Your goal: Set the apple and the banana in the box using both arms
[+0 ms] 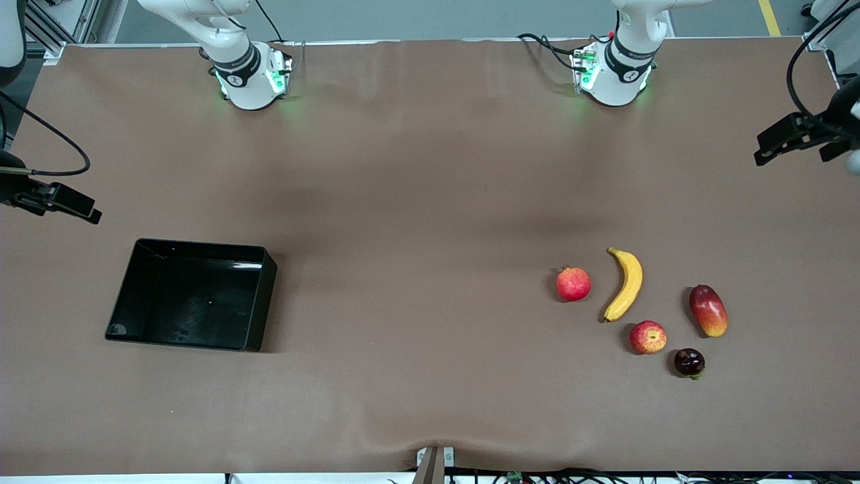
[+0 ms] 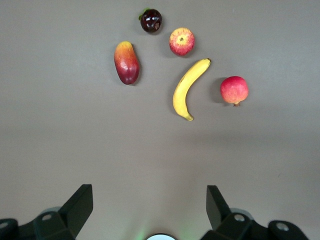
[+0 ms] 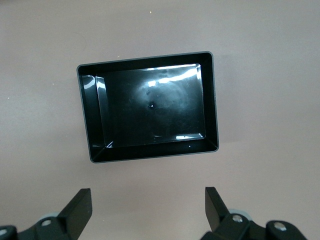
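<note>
The apple (image 1: 648, 337) (image 2: 181, 41), red with yellow streaks, lies on the table at the left arm's end. The curved yellow banana (image 1: 625, 284) (image 2: 188, 88) lies beside it, farther from the front camera. The black box (image 1: 193, 294) (image 3: 149, 106) stands empty at the right arm's end. My left gripper (image 2: 149, 200) hangs open and empty high over bare table by the fruit. My right gripper (image 3: 148, 200) hangs open and empty high over bare table beside the box.
A round red fruit with a crown tip (image 1: 573, 284) lies beside the banana. A red-yellow mango (image 1: 708, 310) and a small dark fruit (image 1: 689, 362) lie beside the apple. Brown table (image 1: 416, 269) stretches between box and fruit.
</note>
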Tool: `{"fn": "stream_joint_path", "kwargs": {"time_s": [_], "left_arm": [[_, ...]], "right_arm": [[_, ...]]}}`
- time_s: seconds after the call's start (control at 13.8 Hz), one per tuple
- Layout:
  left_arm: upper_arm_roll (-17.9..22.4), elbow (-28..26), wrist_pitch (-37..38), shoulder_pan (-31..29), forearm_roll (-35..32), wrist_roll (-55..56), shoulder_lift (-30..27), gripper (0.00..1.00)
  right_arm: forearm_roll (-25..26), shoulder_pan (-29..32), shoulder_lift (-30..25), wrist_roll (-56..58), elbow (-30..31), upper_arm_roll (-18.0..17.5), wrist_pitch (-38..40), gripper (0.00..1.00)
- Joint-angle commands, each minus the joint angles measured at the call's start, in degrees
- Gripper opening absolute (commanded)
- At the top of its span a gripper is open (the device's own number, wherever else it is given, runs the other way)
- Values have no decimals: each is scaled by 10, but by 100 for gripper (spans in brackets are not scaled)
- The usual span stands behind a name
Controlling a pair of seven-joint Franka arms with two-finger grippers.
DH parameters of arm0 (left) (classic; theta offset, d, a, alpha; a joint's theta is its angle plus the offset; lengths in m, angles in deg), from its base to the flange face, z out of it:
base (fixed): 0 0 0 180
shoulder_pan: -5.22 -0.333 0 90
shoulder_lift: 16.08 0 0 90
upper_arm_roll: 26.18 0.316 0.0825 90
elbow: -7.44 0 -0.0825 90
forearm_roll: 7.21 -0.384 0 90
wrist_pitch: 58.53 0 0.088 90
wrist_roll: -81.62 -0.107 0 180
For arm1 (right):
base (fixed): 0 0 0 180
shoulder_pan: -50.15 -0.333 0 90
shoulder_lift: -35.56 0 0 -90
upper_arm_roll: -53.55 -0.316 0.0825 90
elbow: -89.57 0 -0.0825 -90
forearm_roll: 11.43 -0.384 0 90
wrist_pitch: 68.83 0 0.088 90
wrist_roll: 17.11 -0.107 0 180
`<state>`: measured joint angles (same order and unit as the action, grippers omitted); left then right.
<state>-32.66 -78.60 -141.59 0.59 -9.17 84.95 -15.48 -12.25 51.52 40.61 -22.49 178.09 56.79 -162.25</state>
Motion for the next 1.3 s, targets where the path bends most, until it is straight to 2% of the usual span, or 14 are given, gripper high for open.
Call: {"fn": "stream_joint_path", "kwargs": {"time_s": [0.0,0.51,0.8,1.23], "left_arm": [[-4,14,-12,0,-20,-4,54,100],[-6,16,-180,8,-21,4,203,100],[-5,38,-290,43,-24,118,293,100],[6,34,-444,25,-28,128,409,100]], "right_arm": [[10,4,4,-4,-9,-6,5,100],[10,3,5,-4,-9,-6,5,100],[10,3,5,-4,-9,-6,5,100],[10,3,5,-4,-9,-6,5,100]]}}
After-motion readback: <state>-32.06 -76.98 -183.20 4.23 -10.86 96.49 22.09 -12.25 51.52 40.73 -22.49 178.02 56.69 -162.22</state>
